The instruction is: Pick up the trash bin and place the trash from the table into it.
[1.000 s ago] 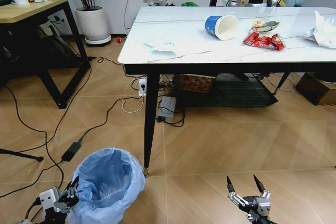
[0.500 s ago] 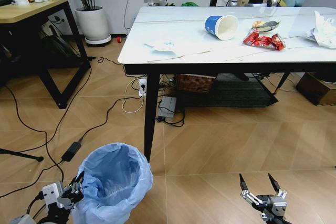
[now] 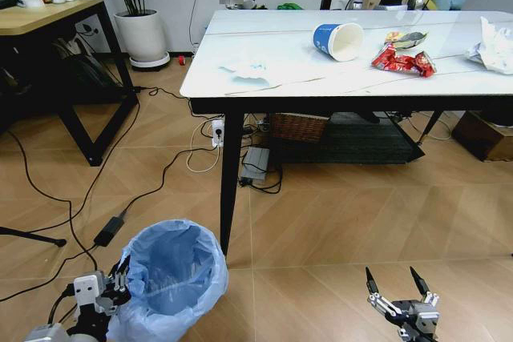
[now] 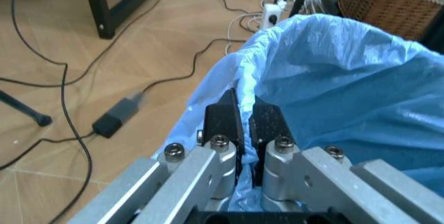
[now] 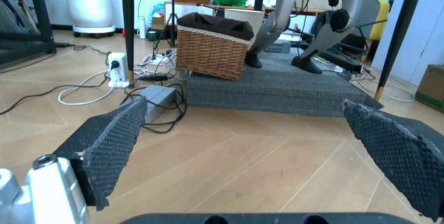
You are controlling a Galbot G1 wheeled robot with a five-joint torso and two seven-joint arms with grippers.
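Our left gripper (image 4: 244, 122) is pinched on the rim of the trash bin (image 3: 172, 278), which sits by the desk (image 3: 337, 70) leg. Right gripper (image 3: 394, 284) hangs open nearby, holding nothing.

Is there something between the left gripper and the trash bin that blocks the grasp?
Nothing visible does. The left gripper is closed on the rim of the trash bin, pinching its blue bag. The right gripper hangs open over bare floor.

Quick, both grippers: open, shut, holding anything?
Left gripper: shut on the light-blue plastic bag rim of the round trash bin.
Right gripper: open, empty.
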